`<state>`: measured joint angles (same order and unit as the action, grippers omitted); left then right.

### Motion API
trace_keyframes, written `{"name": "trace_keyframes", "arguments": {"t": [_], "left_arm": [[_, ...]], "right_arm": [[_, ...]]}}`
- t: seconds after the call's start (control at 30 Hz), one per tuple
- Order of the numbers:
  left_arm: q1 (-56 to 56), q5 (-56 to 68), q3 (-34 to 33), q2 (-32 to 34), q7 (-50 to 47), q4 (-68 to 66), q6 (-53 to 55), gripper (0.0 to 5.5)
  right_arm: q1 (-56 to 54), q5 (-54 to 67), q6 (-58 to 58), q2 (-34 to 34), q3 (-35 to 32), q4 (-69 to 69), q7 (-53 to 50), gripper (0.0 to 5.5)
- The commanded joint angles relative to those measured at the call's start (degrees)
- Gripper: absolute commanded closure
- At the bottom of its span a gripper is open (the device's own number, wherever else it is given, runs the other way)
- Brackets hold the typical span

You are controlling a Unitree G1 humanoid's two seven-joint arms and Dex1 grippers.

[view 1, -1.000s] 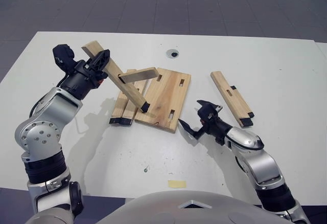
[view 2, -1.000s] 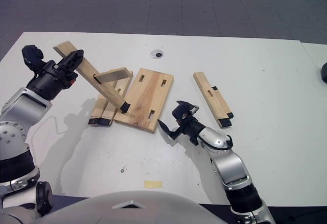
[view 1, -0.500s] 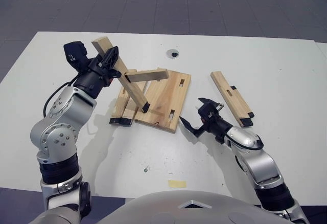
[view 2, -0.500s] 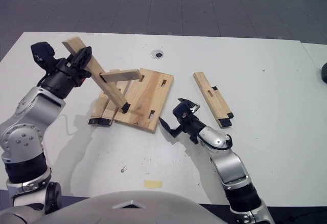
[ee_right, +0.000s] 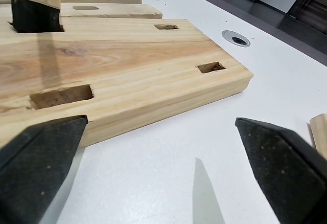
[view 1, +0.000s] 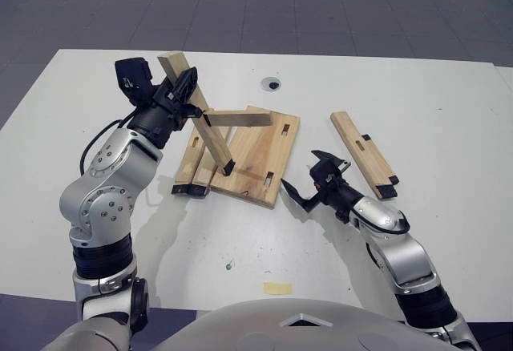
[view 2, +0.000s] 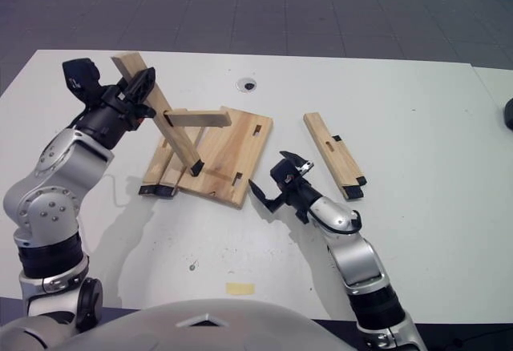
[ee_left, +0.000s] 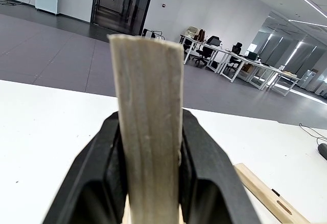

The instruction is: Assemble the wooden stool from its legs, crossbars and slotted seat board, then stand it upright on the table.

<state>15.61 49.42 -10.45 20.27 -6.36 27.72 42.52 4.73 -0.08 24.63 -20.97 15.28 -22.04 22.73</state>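
The slotted seat board lies flat on the white table. My left gripper is shut on a wooden leg near its top. The leg leans steeply, its black-tipped foot set in a slot on the board's left side, and a crossbar juts from it toward the right. In the left wrist view the leg stands clamped between the black fingers. My right gripper is open just off the board's near right edge, and the board lies before it in the right wrist view.
Two more legs lie side by side, tucked against the board's left edge. Another leg lies loose on the table to the board's right. A round grommet hole is behind the board; a strip of tape lies near the front edge.
The left arm has swung the held leg from a low slant to a steeper lean, its foot staying at the board's slot. The right gripper has hardly moved.
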Motion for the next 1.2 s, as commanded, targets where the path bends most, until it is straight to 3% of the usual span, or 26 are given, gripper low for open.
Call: {"name": "trace_keyframes", "arguments": {"t": [0.03, 0.33, 0.53, 0.77, 0.83, 1.2], "left_arm": [[1.1, -2.0, 0.5, -0.1, 1.4, 0.0, 0.1, 4.46], [-10.5, -13.5, 6.8, 2.3, 7.0, -0.9, -3.3, 4.46], [-22.2, -18.6, 6.2, -0.2, 6.5, 2.4, -11.3, 4.46], [-33.6, -28.5, 15.9, 3.9, 12.7, 2.1, -20.0, 4.46], [-36.2, -29.1, 16.0, 3.3, 13.0, 1.3, -21.3, 4.46], [-38.3, -27.8, 18.9, 5.1, 16.7, -1.7, -22.4, 4.46]], "right_arm": [[-0.1, -0.5, -0.4, 0.2, -0.2, 0.2, -0.2, 0.10], [-0.4, -0.8, -0.6, 0.5, -0.8, 0.4, -0.7, 0.10], [-0.2, -0.8, -0.4, 0.5, -1.3, 0.3, -0.9, 0.10], [0.0, -0.9, 0.4, 0.2, -2.2, -0.4, -1.2, 0.10], [-0.3, -0.9, 0.7, 0.1, -2.5, -0.4, -1.2, 0.10], [-1.5, -1.2, 1.5, 1.0, -3.1, -0.6, -2.0, 0.10]]}}
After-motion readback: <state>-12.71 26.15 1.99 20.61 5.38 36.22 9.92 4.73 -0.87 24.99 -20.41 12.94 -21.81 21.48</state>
